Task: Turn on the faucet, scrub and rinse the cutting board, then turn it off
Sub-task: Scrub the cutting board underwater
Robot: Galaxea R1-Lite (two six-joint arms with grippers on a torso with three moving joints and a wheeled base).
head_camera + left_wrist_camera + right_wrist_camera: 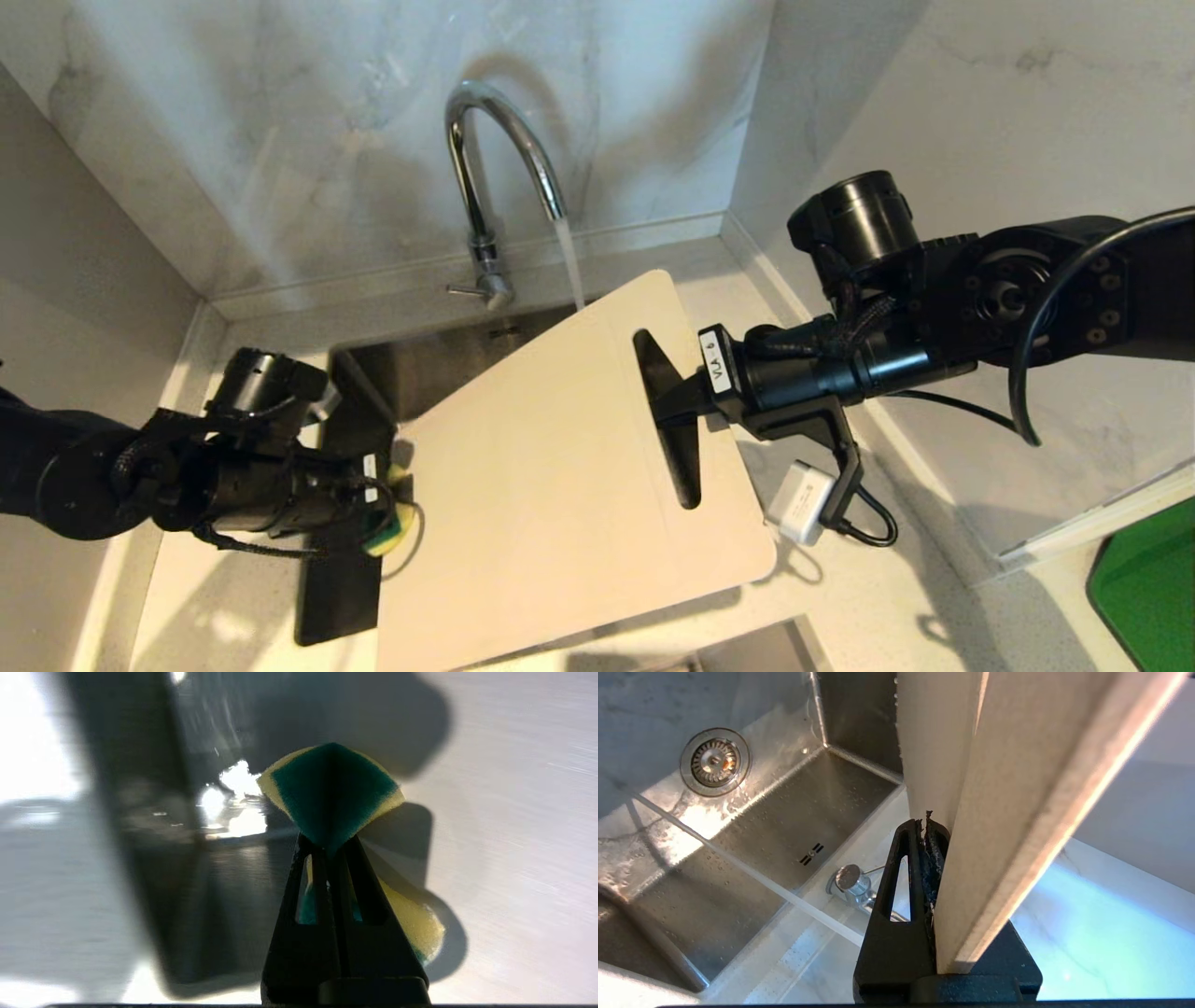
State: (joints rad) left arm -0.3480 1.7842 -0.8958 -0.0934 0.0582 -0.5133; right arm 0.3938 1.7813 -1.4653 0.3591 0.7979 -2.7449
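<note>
Cutting board (551,467) tilted over the sink (752,826) at the desk's back edge, held by its handle-slot end with right gripper (674,403) fingers clenched on it. Faucet (485,177) at the desk's back edge runs water past the board into the sink. Left gripper (385,504), at the board's left edge, fingers clamped on a green-yellow sponge (331,793).

Faucet (485,168): polished chrome, mirror gloss. Board (551,467): cream plastic, matt, smooth face, edge slightly rough in right wrist view. Sink (752,826): brushed stainless, wet sheen; strainer (714,761) bright metal. Sponge (331,793): yellow foam with coarse green scouring layer. Claws (329,858): matt black plastic. Wall (280,112): glossy marble-look. Surface (868,597): pale speckled stone, semi-gloss.
</note>
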